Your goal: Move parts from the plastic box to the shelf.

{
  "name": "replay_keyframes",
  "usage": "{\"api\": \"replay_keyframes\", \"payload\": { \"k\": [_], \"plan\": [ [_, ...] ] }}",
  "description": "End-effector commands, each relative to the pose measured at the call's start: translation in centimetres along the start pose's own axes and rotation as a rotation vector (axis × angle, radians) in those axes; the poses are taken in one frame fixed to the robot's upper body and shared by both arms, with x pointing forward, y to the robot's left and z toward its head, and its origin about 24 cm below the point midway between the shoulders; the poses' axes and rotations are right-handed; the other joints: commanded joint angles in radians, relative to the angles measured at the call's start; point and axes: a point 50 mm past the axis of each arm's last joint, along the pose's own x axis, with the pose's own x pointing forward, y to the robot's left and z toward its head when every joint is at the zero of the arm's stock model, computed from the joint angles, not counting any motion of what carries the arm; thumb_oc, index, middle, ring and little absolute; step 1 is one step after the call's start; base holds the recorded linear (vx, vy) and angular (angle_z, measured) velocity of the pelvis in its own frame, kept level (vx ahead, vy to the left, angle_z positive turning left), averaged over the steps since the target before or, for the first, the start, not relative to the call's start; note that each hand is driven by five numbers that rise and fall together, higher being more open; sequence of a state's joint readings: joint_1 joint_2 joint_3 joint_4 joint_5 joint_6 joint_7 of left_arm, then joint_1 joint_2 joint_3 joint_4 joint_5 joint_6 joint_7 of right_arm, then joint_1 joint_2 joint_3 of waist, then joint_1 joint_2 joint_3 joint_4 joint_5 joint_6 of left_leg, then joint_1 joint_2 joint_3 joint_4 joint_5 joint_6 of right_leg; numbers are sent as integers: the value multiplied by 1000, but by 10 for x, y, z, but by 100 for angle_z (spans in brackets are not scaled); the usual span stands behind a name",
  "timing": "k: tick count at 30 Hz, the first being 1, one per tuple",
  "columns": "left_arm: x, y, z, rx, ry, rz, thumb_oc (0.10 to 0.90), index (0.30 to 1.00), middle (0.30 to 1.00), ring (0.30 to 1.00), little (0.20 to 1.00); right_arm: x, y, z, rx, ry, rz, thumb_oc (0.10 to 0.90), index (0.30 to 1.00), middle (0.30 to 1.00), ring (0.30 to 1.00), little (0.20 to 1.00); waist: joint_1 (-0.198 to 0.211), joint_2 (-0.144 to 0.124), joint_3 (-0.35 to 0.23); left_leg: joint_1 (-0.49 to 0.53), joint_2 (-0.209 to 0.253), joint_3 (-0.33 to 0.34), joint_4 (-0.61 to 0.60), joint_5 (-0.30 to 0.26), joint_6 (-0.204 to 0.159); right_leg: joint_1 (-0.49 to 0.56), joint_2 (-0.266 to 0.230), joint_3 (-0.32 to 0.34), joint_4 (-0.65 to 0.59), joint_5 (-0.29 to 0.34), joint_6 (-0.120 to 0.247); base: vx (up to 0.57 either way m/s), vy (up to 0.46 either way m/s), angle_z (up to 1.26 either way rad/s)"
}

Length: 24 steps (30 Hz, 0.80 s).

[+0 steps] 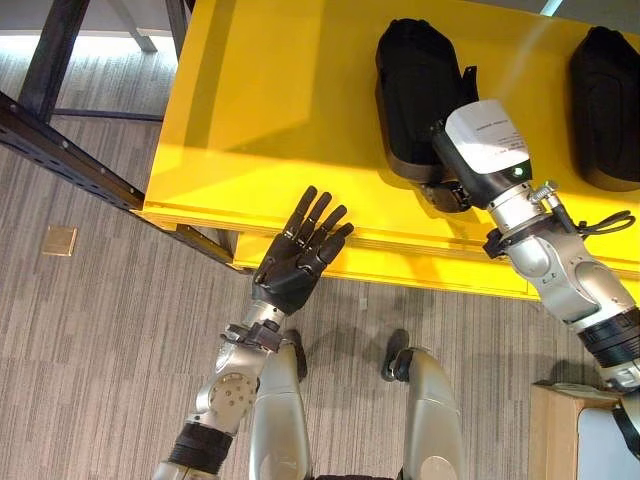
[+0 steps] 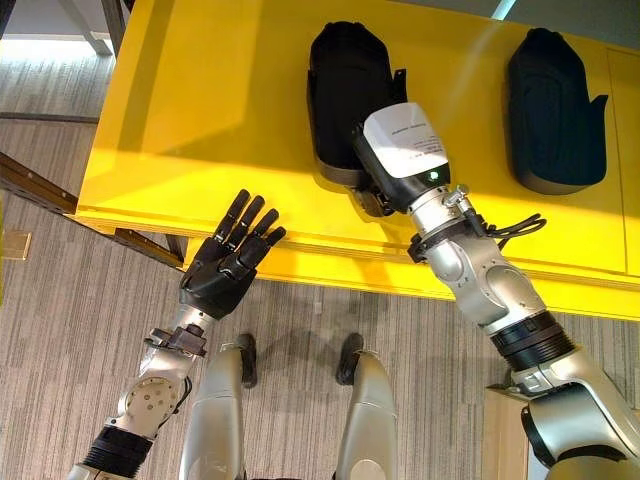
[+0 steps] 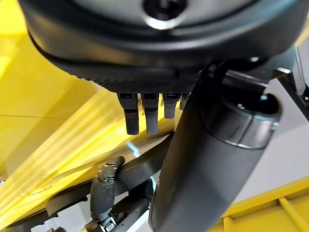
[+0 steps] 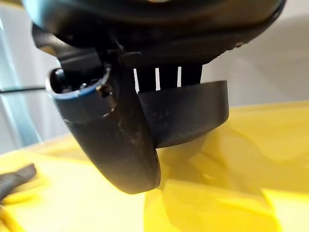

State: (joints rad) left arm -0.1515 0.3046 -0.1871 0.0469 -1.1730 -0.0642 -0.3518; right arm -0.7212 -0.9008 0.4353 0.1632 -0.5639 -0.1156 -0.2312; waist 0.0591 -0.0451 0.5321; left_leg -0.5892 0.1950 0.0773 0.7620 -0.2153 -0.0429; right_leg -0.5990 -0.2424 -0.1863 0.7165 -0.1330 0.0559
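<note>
Two black molded parts lie on the yellow shelf: one at the middle, another at the far right. My right hand is at the near end of the middle part, under its white wrist cover. In the right wrist view, the thumb lies over the part's wall with the fingers behind it, pinching it just above the shelf surface. My left hand hovers at the shelf's front edge, palm tilted up, fingers straight, holding nothing.
A dark metal frame beam runs diagonally at the left, passing under the shelf. A small wooden square lies on the grey carpet. A wooden box corner shows at the lower right. The shelf's left half is bare.
</note>
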Motion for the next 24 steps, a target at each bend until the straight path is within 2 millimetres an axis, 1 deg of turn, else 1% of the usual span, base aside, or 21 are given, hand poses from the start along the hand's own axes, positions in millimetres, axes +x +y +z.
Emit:
{"api": "replay_keyframes", "payload": {
  "k": [1, 4, 5, 7, 8, 9, 10, 12, 15, 24],
  "plan": [
    [1, -17, 16, 69, -10, -119, 900, 1000, 1000, 1000, 1000, 15, -38, -8, 36, 22, -152, 400, 300, 300, 300, 300, 16, -8, -22, 111, -33, -15, -81, -17, 36, 109, 42, 18, 142, -167, -22, 86, -56, -3],
    [-2, -15, 15, 68, 2, -114, 900, 1000, 1000, 1000, 1000, 13, -39, -21, 9, 61, -137, 400, 300, 300, 300, 300, 18, -11, -27, 120, -24, -11, -88, -16, 31, 118, 42, 15, 128, -162, -20, 80, -37, -1],
    [-2, -14, 14, 65, 11, -110, 900, 1000, 1000, 1000, 1000, 12, -41, -29, 25, 97, -137, 400, 300, 300, 300, 300, 20, -11, -29, 125, -21, -9, -94, -13, 27, 125, 43, 11, 118, -160, -20, 61, -34, 0],
    [-3, -14, 14, 64, 15, -112, 900, 1000, 1000, 1000, 1000, 10, -42, -34, 17, 117, -137, 400, 300, 300, 300, 300, 20, -12, -30, 125, -19, -9, -96, -12, 25, 127, 42, 10, 114, -157, -19, 48, -25, -1],
    [-5, -15, 12, 62, 23, -110, 900, 1000, 1000, 1000, 1000, 7, -44, -41, 23, 145, -152, 400, 300, 300, 300, 300, 23, -11, -31, 131, -20, -10, -104, -9, 23, 132, 40, 7, 107, -155, -19, 56, -16, -3],
    [-5, -14, 12, 58, 24, -106, 900, 1000, 1000, 1000, 1000, 7, -46, -45, 38, 162, -165, 400, 300, 300, 300, 300, 24, -9, -31, 134, -19, -9, -107, -8, 22, 134, 38, 4, 106, -155, -18, 76, -7, -1],
    [-5, -14, 11, 52, 24, -105, 900, 1000, 1000, 1000, 1000, 8, -46, -48, 93, 194, -183, 400, 300, 300, 300, 300, 25, -5, -31, 138, -19, -8, -111, -6, 21, 136, 36, 3, 105, -156, -19, 61, 12, 0],
    [-3, -15, 10, 43, 26, -105, 900, 1000, 1000, 1000, 1000, 13, -49, -50, 149, 223, -228, 400, 300, 300, 300, 300, 28, 5, -29, 145, -21, -5, -120, -2, 19, 139, 30, -1, 106, -159, -19, 51, 48, -3],
    [2, -19, 7, 23, 19, -112, 900, 1000, 1000, 1000, 1000, 28, -54, -49, 223, 259, -264, 400, 300, 300, 300, 300, 33, 30, -19, 147, -32, -5, -136, 8, 15, 130, 18, 1, 104, -156, -15, -1, 88, -3],
    [5, -23, 5, 9, 15, -117, 900, 1000, 1000, 1000, 1000, 37, -51, -43, 268, 272, -256, 400, 300, 300, 300, 300, 38, 46, -13, 149, -42, -2, -143, 11, 15, 122, 1, 4, 115, -160, -12, -4, 11, 1]
  ]
}}
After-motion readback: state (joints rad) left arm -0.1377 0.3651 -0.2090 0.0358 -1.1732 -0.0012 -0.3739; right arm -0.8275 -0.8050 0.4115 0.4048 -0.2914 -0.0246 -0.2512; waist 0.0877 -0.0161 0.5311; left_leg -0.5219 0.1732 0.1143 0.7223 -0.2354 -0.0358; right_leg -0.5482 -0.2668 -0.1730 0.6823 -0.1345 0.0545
